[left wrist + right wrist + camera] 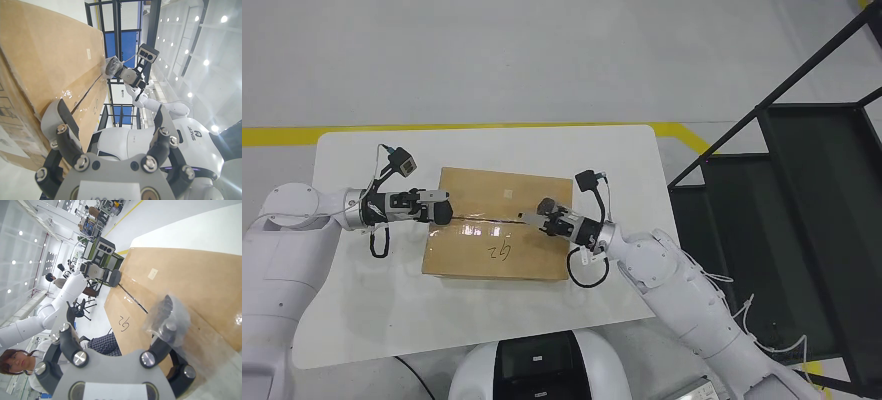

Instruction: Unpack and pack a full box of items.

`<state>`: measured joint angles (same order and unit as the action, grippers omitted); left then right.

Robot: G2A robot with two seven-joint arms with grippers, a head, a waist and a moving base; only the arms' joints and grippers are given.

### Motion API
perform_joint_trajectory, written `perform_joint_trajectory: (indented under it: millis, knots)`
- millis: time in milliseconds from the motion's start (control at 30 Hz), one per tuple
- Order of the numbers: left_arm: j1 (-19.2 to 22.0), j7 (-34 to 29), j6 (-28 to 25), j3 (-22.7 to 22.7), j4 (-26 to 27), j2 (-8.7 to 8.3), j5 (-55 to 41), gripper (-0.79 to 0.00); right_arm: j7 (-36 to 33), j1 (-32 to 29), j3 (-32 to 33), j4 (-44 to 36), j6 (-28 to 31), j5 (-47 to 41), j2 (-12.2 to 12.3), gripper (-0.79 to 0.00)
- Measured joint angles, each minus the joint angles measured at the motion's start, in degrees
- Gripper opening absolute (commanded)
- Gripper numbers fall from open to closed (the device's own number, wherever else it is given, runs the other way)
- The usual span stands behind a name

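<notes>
A closed cardboard box (504, 195) lies in the middle of the white table (362, 300). Its two top flaps meet at a taped seam (487, 217) that runs across the box and shows as a dark slit (88, 91). My left gripper (442, 212) is open at the box's left end, where one pad (66, 115) rests on the box edge by the seam. My right gripper (542, 218) is open over the seam's right part. One of its fingers (167, 311) touches the box top (189, 275) and has clear tape clinging to it.
A handwritten mark (500, 250) and a small white label (508, 190) are on the box top. A black metal rack stands to the right of the table. Bare table lies in front of and to the left of the box.
</notes>
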<state>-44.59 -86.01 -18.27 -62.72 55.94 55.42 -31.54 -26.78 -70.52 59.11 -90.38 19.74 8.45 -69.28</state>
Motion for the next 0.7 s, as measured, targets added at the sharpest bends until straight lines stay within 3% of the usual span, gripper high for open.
perform_joint_trajectory:
  millis: [33, 67, 133, 267, 333, 433, 533, 600, 700]
  knots:
    - [0.0, 0.0, 0.0, 0.0, 0.0, 0.0, 0.0, 0.0, 0.16, 0.27, -0.11, 0.23, -0.01, -0.09, -0.07, -0.428]
    - [0.0, 0.0, 0.0, 0.0, 0.0, 0.0, 0.0, 0.0, 0.58, 0.56, -0.15, 0.48, -0.02, -0.21, -0.16, -0.511]
    - [0.0, 0.0, 0.0, 0.0, 0.0, 0.0, 0.0, 0.0, 1.45, 0.75, 0.01, 0.67, -0.1, -0.02, -0.23, -0.539]
    - [0.0, 0.0, 0.0, 0.0, 0.0, 0.0, 0.0, 0.0, 3.02, 0.02, 1.28, -0.07, -1.16, 1.49, -0.08, -0.416]
    - [0.0, 0.0, 0.0, 0.0, 0.0, 0.0, 0.0, 0.0, 3.13, -0.6, 2.15, -0.97, -1.73, 2.05, 0.11, -0.397]
    - [0.0, 0.0, 0.0, 0.0, 0.0, 0.0, 0.0, 0.0, 2.67, -1.89, 3.73, -3.23, -3.19, 3.43, 0.51, -0.188]
    - [0.0, 0.0, 0.0, 0.0, 0.0, 0.0, 0.0, 0.0, 1.46, -3.26, 5.02, -5.45, -4.72, 4.06, 0.86, -0.065]
    - [0.0, 0.0, 0.0, 0.0, 0.0, 0.0, 0.0, 0.0, 0.65, -4.09, 5.75, -6.65, -5.85, 4.45, 1.07, -0.006]
    - [0.0, 0.0, 0.0, 0.0, 0.0, 0.0, 0.0, 0.0, -0.05, -5.27, 6.72, -7.76, -7.05, 4.37, 1.3, 0.0]
